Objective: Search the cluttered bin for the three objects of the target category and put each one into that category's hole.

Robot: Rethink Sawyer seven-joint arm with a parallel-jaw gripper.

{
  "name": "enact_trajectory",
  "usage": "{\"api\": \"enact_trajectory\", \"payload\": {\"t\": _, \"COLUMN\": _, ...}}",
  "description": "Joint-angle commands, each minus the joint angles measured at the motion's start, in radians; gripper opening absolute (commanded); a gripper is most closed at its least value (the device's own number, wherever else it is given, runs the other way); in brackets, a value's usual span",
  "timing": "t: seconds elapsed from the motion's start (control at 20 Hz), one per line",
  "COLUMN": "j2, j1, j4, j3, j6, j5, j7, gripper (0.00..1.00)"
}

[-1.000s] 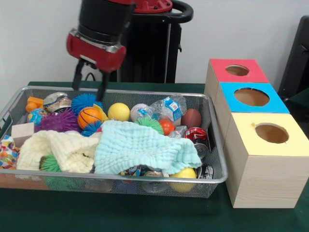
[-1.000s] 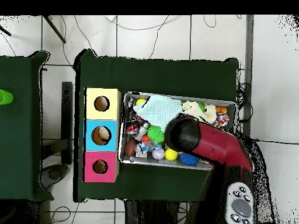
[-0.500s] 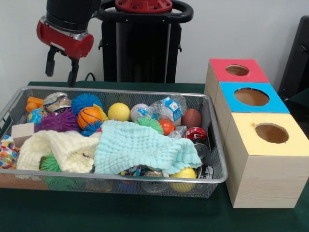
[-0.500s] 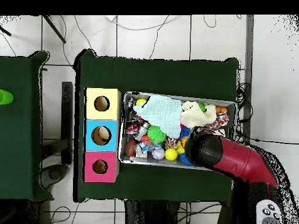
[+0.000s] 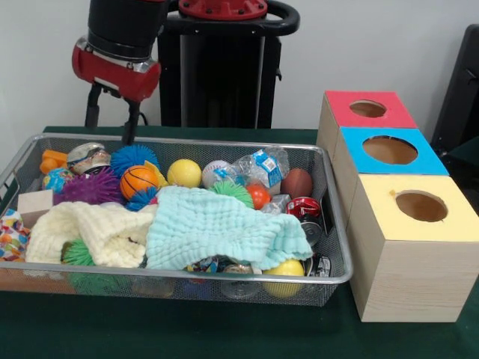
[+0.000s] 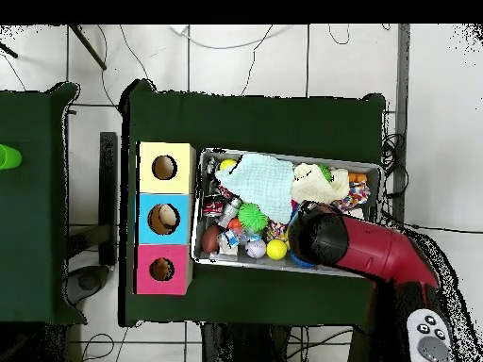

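Observation:
My gripper (image 5: 111, 126) hangs open and empty above the far left end of the wire bin (image 5: 187, 276). Its fingertips hover just over the back rim, above a blue spiky ball (image 5: 130, 156) and a shiny foil ball (image 5: 85, 156). Inside the bin lie an orange basketball (image 5: 138, 181), a yellow ball (image 5: 183, 172), a baseball (image 5: 215, 172), a brown football (image 5: 297, 182) and a red can (image 5: 303, 208). A mint cloth (image 5: 213, 228) and a cream cloth (image 5: 97, 232) cover the middle. From overhead, the red arm (image 6: 354, 250) hides the gripper.
Three boxes with round holes stand right of the bin: red (image 5: 367, 109), blue (image 5: 389, 150) and yellow (image 5: 420, 206). Also in the bin are a purple spiky ball (image 5: 90, 187), a plastic bag (image 5: 258, 166), a wooden block (image 5: 35, 203) and a yellow ball (image 5: 284, 268) at the front.
The gripper rose and swung left out of the bin's back, then came back a little to the right and lower. It stays open and empty; the objects have not moved.

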Motion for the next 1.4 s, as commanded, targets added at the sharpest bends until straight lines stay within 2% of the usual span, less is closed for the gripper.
{"api": "enact_trajectory", "payload": {"t": 0.05, "j2": 0.028, "j1": -0.1, "j4": 0.112, "j3": 0.192, "j6": -0.097, "j5": -0.071, "j7": -0.11, "gripper": 1.0}}
{"api": "enact_trajectory", "payload": {"t": 0.35, "j2": 0.059, "j1": -0.164, "j4": 0.113, "j3": 0.253, "j6": -0.13, "j5": -0.125, "j7": -0.105, "gripper": 1.0}}
{"api": "enact_trajectory", "payload": {"t": 0.95, "j2": 0.085, "j1": -0.17, "j4": 0.098, "j3": 0.269, "j6": -0.168, "j5": -0.216, "j7": -0.046, "gripper": 1.0}}
{"api": "enact_trajectory", "payload": {"t": 1.4, "j2": 0.123, "j1": -0.204, "j4": 0.1, "j3": 0.299, "j6": -0.224, "j5": -0.26, "j7": -0.029, "gripper": 1.0}}
